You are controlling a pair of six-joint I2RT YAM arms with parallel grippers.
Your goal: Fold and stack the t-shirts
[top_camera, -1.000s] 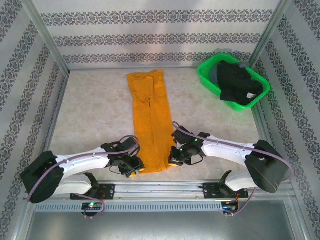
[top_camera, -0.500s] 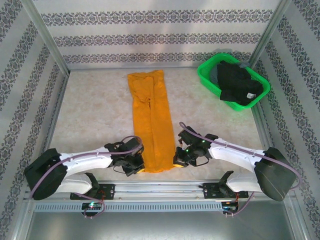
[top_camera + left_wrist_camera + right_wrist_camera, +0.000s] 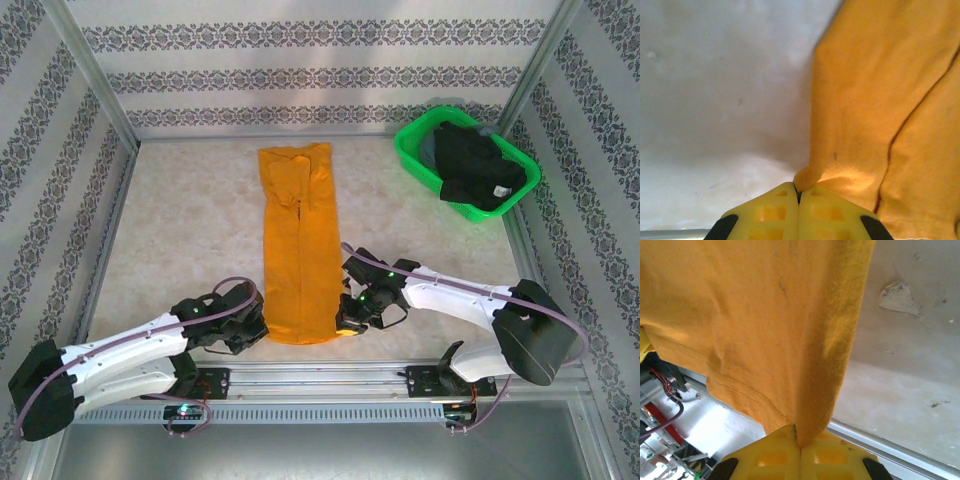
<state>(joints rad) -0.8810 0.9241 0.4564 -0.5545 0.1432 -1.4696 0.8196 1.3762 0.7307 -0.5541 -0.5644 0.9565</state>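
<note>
The orange t-shirt (image 3: 300, 240) lies folded into a long narrow strip down the middle of the table. Its near end is at the arms. My left gripper (image 3: 255, 325) is at the strip's near left corner. In the left wrist view the left gripper (image 3: 799, 189) is shut on a small pinch of the orange t-shirt (image 3: 865, 100). My right gripper (image 3: 348, 318) is at the near right corner. In the right wrist view the right gripper (image 3: 800, 440) is shut on the hem edge of the orange t-shirt (image 3: 765, 315). Black t-shirts (image 3: 475, 165) lie bundled in the basket.
A green plastic basket (image 3: 415, 155) stands at the far right corner. Patterned walls close in the table (image 3: 190, 220) on three sides. A metal rail (image 3: 320, 378) runs along the near edge, just behind both grippers.
My left arm has swung down and to the left, and its gripper has shifted slightly left with the corner. The right gripper is about where it was. The shirt's far end crept slightly nearer.
</note>
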